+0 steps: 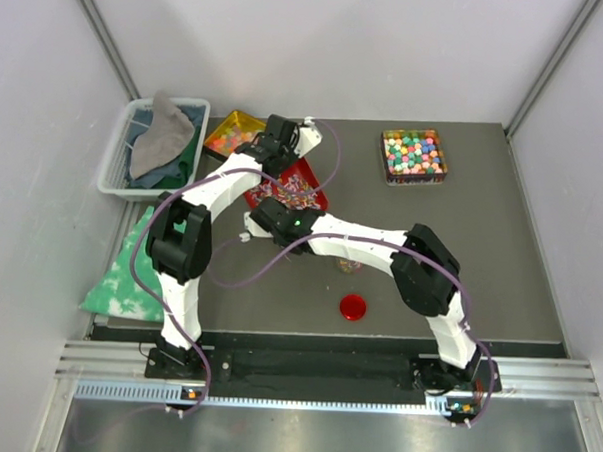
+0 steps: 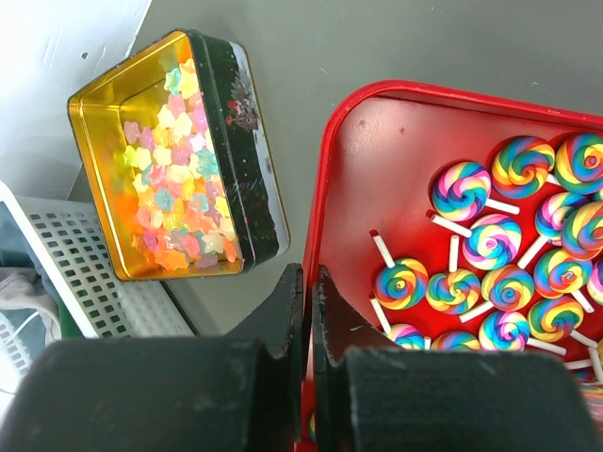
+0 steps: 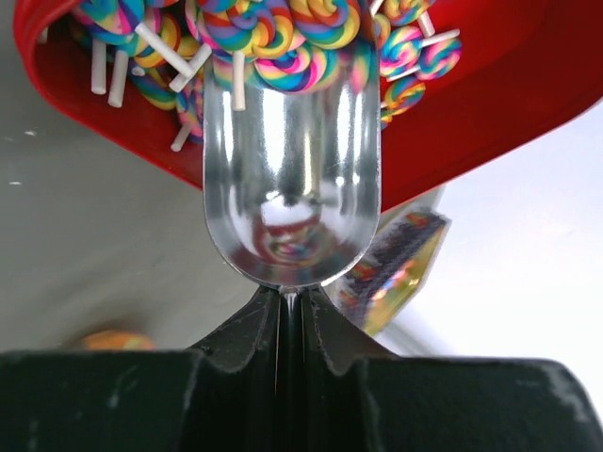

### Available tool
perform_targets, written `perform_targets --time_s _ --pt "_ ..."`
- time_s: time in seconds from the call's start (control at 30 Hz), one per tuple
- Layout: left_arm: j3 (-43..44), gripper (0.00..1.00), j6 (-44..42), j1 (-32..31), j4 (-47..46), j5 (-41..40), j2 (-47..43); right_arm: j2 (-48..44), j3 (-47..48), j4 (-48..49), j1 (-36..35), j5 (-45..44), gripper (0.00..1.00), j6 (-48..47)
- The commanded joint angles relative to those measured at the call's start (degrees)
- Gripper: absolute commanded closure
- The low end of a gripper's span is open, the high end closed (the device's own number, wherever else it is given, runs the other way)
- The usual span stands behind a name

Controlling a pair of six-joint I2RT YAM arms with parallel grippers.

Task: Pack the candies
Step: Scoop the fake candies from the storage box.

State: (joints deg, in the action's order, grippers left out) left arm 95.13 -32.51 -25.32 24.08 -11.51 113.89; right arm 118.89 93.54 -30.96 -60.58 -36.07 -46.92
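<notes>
Pinching the rim of the red tray, the left jaws are closed on it, and the rim's red edge shows in the thin slit between them. Just past those jaws, inside the tray, lie the lollipops — flat rainbow swirls on short white sticks, crowded together with part of the red floor left bare. The right jaws are shut tight on the handle of a shiny metal scoop. Its rounded bowl reaches over the tray's rim with its mouth among the lollipops. The bowl mirrors their colours, so I cannot tell whether any candy sits inside. Beside the tray, not touching it, stands a gold-lined tin holding star-shaped sweets in pink, yellow, orange and pale blue. Farther right on the counter, well apart, a square tin is filled with round pastel balls — and a red lid lies nearer the arms' bases.
</notes>
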Motion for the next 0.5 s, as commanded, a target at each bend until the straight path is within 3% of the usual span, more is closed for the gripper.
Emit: perform_targets --time_s 0.0,0.47 --pt "0.5 1.00 9.0 -3.6 -3.4 6.1 -3.7 7.1 8.2 -7.5 -1.6 19.7 1.00 13.4" --pt "0.1 1.00 9.4 -3.9 -3.3 6.1 -4.1 4.4 13.6 -10.6 0.0 16.3 1.00 33.7"
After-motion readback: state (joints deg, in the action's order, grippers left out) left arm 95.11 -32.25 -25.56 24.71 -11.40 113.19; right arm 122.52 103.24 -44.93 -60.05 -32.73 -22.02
